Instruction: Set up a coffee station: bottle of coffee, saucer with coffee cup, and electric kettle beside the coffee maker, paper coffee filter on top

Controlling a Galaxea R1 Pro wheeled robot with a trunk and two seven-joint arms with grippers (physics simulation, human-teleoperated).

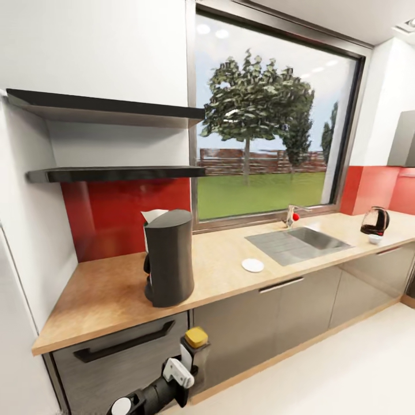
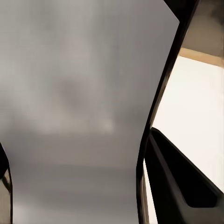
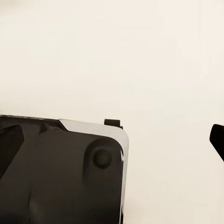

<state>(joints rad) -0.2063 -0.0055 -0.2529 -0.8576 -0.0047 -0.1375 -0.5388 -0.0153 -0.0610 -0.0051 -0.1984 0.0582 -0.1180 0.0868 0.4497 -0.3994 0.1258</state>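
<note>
The dark grey coffee maker (image 1: 169, 257) stands on the beige countertop (image 1: 104, 294) at the left, with the white paper coffee filter (image 1: 151, 217) showing behind its top. Right of it lies the white saucer (image 1: 252, 265). At the far right of the countertop the glass electric kettle (image 1: 375, 220) stands beside the small white coffee cup (image 1: 374, 238). The thin black kitchen shelf (image 1: 115, 173) is bare. Below the counter edge, my left gripper (image 1: 188, 362) is shut on the bottle of coffee (image 1: 196, 339), yellow cap up. One of the right gripper's two visible fingertips (image 3: 217, 139) hangs over pale floor.
A steel sink (image 1: 300, 242) with a tap (image 1: 291, 216) is set into the counter under the window. A thicker black shelf (image 1: 104, 106) hangs above the thin one. Grey cabinet fronts (image 1: 248, 323) and a drawer handle (image 1: 124, 343) face me. Part of my dark base (image 3: 60, 172) shows below the right arm.
</note>
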